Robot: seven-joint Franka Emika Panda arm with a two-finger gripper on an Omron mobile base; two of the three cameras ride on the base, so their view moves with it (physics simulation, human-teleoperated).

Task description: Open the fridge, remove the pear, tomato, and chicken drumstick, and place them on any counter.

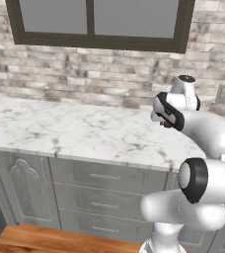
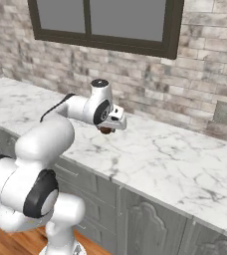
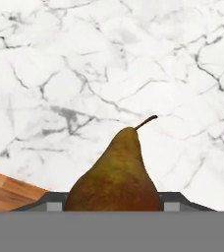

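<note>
A brown-green pear [image 3: 116, 172] with a short stem sits between my fingertips, and my gripper [image 3: 114, 204] is shut on it. Seen from the right base, the gripper [image 2: 108, 127] hangs a little above the white-and-grey marble counter [image 2: 175, 164] with the pear [image 2: 105, 131] showing as a dark lump under it. From the left base, the hand [image 1: 166, 112] hovers over the counter [image 1: 75, 133] near its right part. Below the pear lies veined counter top [image 3: 84, 74]. The fridge, tomato and chicken drumstick are out of view.
A brick wall with a dark-framed window [image 1: 92, 22] backs the counter. A wall outlet [image 2: 222, 111] sits to the right. Grey drawers [image 1: 104, 197] run below the top. The counter's front edge and wooden floor [image 3: 6, 189] lie close to the pear.
</note>
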